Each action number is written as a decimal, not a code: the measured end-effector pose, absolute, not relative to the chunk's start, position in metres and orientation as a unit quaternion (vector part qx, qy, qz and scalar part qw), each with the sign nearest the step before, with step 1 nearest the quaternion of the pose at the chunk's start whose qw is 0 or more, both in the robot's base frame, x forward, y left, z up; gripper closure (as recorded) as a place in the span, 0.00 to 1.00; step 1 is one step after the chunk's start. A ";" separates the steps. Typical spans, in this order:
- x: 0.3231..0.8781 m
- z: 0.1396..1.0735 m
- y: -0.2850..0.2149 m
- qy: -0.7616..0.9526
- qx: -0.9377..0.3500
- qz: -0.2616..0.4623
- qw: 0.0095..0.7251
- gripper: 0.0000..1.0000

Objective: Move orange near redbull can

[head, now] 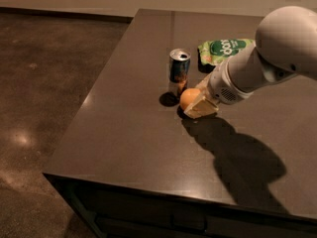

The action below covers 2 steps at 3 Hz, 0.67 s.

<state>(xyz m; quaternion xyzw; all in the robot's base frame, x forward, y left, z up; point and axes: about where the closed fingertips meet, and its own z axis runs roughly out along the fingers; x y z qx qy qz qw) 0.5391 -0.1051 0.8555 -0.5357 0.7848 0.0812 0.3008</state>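
Camera view, and here is the dark table [124, 133], seen from above and off one corner, with brown floor [39, 83] off to the left of the picture. Standing upright near the middle is the redbull can [179, 68], blue and silver, its silver top facing up. Right at its foot, just beside it on the near right, sits the orange [188, 97], and the can's side carries an orange glint. Whether the fruit actually touches the can, I cannot tell. The gripper [194, 103] is down low at the tabletop, its pale fingers [202, 108] opening wide beside the orange, on its right. Whether the fruit rests on the surface or is just off it is not clear. The thick white arm [257, 63] slants in from the upper right. Behind it, farther back on the table, lies a green snack bag [225, 48], close to the can but apart from it. A big dark shadow [237, 157] spreads across the table in front of the arm.
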 end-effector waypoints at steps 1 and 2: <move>0.539 0.856 -0.104 0.784 -0.537 0.081 0.301 0.00; 0.539 0.856 -0.104 0.784 -0.537 0.081 0.301 0.00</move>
